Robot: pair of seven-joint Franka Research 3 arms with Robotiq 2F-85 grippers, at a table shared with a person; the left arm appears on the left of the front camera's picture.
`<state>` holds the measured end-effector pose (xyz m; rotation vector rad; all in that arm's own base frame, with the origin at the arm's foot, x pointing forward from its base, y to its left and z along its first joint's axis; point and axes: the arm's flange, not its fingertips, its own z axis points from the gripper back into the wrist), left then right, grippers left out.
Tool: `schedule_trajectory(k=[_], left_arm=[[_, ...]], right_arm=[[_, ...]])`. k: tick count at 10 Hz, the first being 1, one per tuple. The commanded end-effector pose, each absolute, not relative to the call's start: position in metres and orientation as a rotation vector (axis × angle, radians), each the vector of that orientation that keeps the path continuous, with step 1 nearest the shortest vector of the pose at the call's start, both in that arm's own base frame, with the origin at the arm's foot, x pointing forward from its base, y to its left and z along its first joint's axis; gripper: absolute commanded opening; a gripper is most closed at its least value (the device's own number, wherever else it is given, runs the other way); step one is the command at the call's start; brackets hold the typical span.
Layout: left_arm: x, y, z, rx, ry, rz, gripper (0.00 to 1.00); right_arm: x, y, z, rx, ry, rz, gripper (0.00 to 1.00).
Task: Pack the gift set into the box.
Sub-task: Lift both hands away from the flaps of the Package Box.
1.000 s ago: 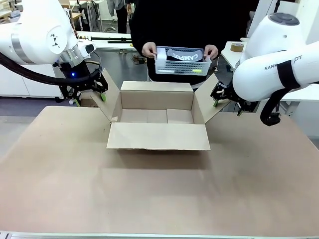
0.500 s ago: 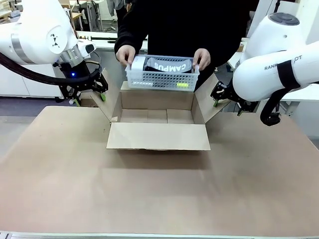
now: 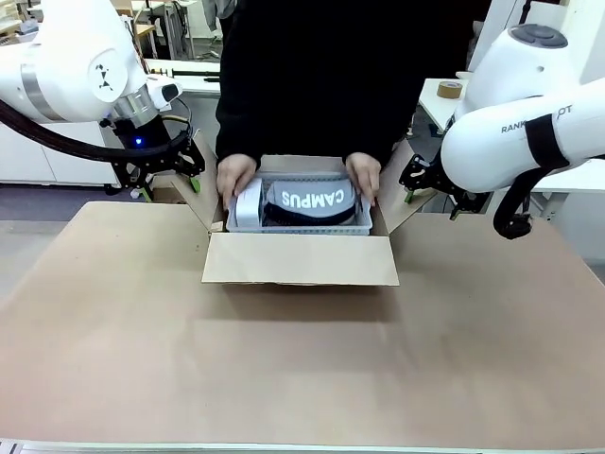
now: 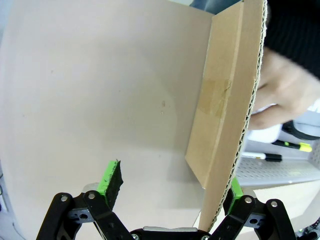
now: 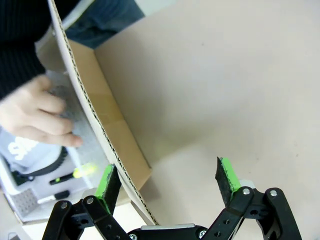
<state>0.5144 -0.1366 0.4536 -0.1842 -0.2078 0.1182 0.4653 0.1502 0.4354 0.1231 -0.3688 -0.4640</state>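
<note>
I count one box [image 3: 301, 259], with four flaps showing on it. One gift set [image 3: 314, 200], in one white mesh basket [image 3: 312, 228]. Two pens in the basket: one yellow highlighter [image 4: 292, 145] and one dark marker [image 4: 267, 157]. Two person's hands: hand at picture left [image 3: 235, 175], hand at picture right [image 3: 363, 174]. Two grippers: left gripper [image 4: 172, 182], right gripper [image 5: 167, 175]. One tape roll [image 3: 451, 89] farther back.
</note>
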Motion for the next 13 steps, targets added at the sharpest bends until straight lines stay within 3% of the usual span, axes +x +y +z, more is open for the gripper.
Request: schedule_trajectory(k=[1, 13], left_arm=[[0.5142, -0.1369, 0.4549, -0.167, -0.213, 0.13, 1.0], [0.5142, -0.1369, 0.4549, -0.167, -0.213, 0.13, 1.0]], right_arm=[[0.4708, 0.1531, 0.4378, 0.105, -0.373, -0.475, 1.0], [0.4708, 0.1531, 0.4378, 0.105, -0.373, -0.475, 1.0]])
